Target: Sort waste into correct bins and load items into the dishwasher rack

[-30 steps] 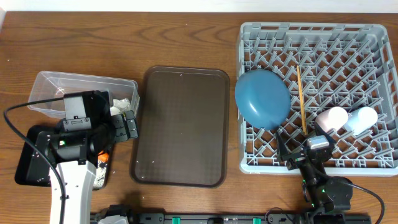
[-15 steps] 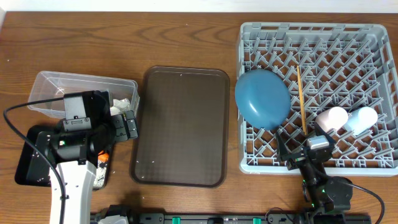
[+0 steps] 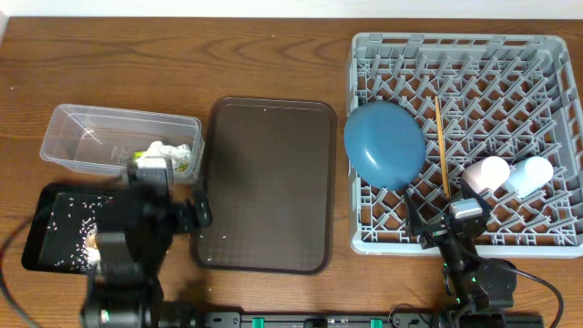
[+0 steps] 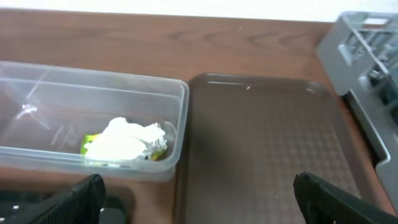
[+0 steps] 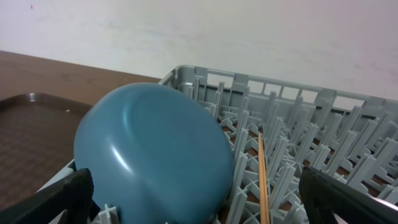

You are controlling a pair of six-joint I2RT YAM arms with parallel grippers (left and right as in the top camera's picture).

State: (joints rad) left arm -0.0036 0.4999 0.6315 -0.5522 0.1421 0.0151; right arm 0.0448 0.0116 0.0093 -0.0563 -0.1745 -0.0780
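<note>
Left hand (image 4: pixel 202 202) is spread wide with nothing in it, hovering low over the worktop (image 3: pixel 137 64) by the near sides of the tub (image 4: pixel 93 99) and the brown tray (image 4: pixel 267 143). Right hand (image 5: pixel 202 199) is just as wide and empty at the rack's (image 3: pixel 455 41) front edge. Wrapper (image 4: pixel 124 142) lies in the tub's right end and rice (image 3: pixel 68 219) is scattered in the black tray (image 3: pixel 30 239) beside it. In the rack, the bowl (image 3: pixel 384 144) leans at the left, a chopstick (image 3: pixel 442 146) lies just right of it, and the pink cup (image 3: pixel 487 173) and blue cup (image 3: pixel 531 175) sit side by side.
</note>
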